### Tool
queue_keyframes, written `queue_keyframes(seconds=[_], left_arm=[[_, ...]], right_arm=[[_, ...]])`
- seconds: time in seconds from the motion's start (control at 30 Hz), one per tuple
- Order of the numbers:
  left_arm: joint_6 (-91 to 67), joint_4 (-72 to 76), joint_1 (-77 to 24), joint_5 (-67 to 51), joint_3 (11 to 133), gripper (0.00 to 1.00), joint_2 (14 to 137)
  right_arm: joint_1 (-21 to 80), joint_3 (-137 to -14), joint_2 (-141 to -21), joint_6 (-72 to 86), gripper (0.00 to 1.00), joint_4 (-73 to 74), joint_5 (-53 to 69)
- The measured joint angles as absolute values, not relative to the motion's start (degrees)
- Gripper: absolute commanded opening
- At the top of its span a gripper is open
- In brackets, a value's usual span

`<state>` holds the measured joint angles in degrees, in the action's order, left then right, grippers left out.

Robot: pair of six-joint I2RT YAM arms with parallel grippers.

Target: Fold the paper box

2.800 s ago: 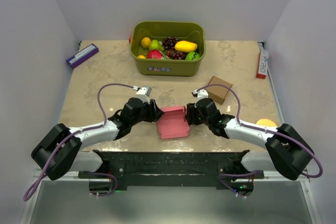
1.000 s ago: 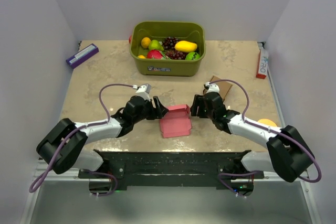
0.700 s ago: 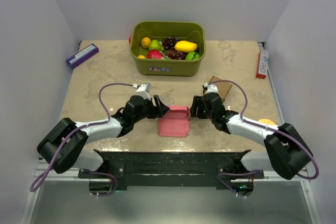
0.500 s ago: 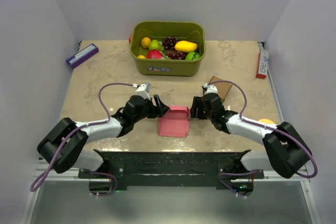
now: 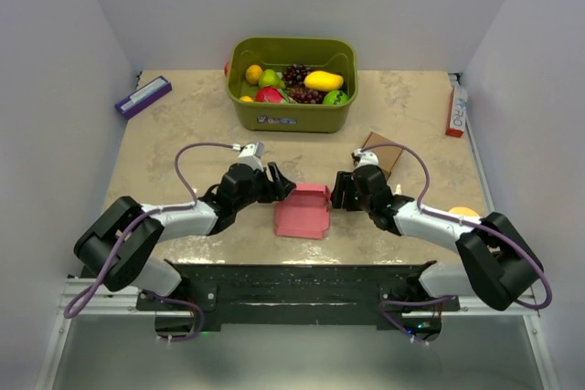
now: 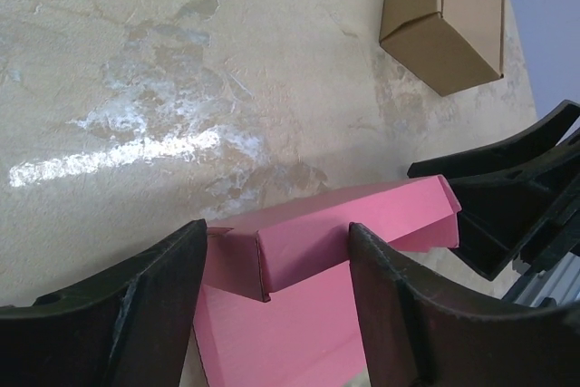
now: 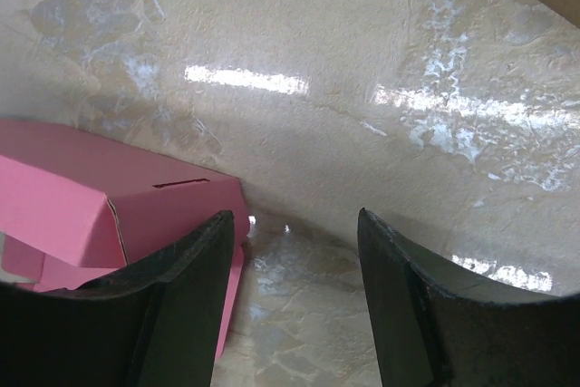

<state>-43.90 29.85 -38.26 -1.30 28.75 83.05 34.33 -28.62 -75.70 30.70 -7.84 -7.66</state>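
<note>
The paper box [image 5: 303, 213] is a pink card piece lying on the table between the two arms, its far flap folded up and over. My left gripper [image 5: 282, 186] is at its far left corner. In the left wrist view the left gripper [image 6: 276, 292] is open and the pink box [image 6: 362, 224] lies in the gap, its raised flap reaching from the left finger past the right one. My right gripper [image 5: 338, 191] is at the far right corner. The right gripper [image 7: 294, 292] is open over bare table, its left finger [image 7: 177, 310] against the box's corner [image 7: 145, 210].
A small brown cardboard box [image 5: 382, 154] lies just behind the right gripper. A green bin [image 5: 291, 120] of fruit stands at the back centre. A purple box [image 5: 143, 96] lies at the back left, a red-and-white box [image 5: 456, 107] at the back right, and an orange object [image 5: 463, 214] by the right arm.
Both grippers have moved slightly at the box's far corners. The pink box has shifted slightly and its far flap is still folded up. The left arm's elbow has swung right.
</note>
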Motion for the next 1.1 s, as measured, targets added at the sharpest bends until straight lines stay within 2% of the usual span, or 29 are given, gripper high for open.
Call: queue_keyframes(seconds=[0.13,0.33,0.87,1.1], left_arm=[[-43.9,31.22,-38.26,-1.28,28.77,0.56,83.68],[-43.9,33.08,-38.0,-1.3,28.77,0.53,84.68],[-43.88,34.2,-37.93,-1.3,28.77,0.51,85.3],[-43.9,34.22,-37.93,-1.3,28.75,0.5,85.3]], right_arm=[[34.33,-28.14,-75.5,30.41,0.59,-8.36,-6.85],[34.33,-26.48,-73.65,29.89,0.56,-9.06,-4.91],[34.65,-21.8,-66.15,29.71,0.57,-9.96,-0.38],[35.99,-21.06,-66.39,29.52,0.57,-10.35,1.04]])
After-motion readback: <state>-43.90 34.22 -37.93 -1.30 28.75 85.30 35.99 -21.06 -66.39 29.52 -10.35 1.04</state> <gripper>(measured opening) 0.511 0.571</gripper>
